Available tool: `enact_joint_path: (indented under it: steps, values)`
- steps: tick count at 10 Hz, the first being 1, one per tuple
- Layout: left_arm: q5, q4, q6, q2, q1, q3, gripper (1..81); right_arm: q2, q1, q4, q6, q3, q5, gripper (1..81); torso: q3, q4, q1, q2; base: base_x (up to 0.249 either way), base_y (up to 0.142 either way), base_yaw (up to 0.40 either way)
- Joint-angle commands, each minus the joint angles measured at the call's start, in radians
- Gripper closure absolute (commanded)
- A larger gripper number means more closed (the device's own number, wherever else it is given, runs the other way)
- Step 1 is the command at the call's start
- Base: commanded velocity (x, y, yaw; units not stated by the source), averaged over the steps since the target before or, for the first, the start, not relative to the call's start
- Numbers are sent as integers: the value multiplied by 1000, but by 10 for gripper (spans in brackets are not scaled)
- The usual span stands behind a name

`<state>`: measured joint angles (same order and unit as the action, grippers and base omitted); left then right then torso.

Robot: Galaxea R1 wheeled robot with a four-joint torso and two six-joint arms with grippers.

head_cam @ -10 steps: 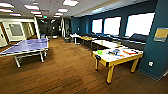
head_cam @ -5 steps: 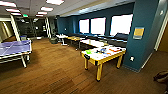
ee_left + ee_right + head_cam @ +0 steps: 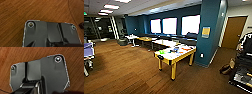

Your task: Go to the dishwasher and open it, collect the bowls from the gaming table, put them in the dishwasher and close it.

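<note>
A wide lounge with a brown wood-plank floor (image 3: 129, 72) spreads out ahead of the robot, with a yellow-legged game table (image 3: 174, 55) standing in the middle distance, slightly right of centre, its pale top scattered with small coloured items too blurred to name; whether any of them are bowls cannot be told. A teal pillar (image 3: 210, 32) rises just behind and to the right of that table, and a brown door (image 3: 233, 32) stands in the wall further right. Along the far wall, bright windows (image 3: 169, 25) sit above a row of low tables and dark seating. At the near left edge, the corner of a blue table-tennis table (image 3: 88, 50) juts into sight, and at the far right edge stands dark equipment. The dishwasher is nowhere to be made out in this room, so whether it has been opened cannot be judged from here. Both wrist cameras look down on bare wood planks past the robot's own dark plates; the state of the left pincer and of the right pincer cannot be told, and nothing is seen carried in either. By the look of things the robot is in transit, with no bowls in its keeping, and loading and closing the dishwasher remain to be done
</note>
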<state>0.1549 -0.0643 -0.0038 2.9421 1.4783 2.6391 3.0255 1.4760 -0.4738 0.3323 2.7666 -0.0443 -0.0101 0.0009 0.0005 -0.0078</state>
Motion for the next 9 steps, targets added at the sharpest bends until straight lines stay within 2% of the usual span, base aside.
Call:
enact_joint_path:
  steps: [1,2,4,9]
  values:
    - [-43,-2,-4,-12,-59,-1,10,3,-64,-2,2,-3,-62,10,0,0,0,0,0,0,-361]
    - [-43,-2,-4,-12,-59,-1,10,3,-64,-2,2,-3,-62,10,0,0,0,0,0,-252,0]
    - [-43,-2,-4,-9,-59,-1,10,3,-64,-2,2,-3,-62,10,0,0,0,0,0,-160,0]
    - [-41,1,-4,-3,-59,-1,10,3,-64,-2,2,-3,-62,10,0,0,0,0,0,0,0]
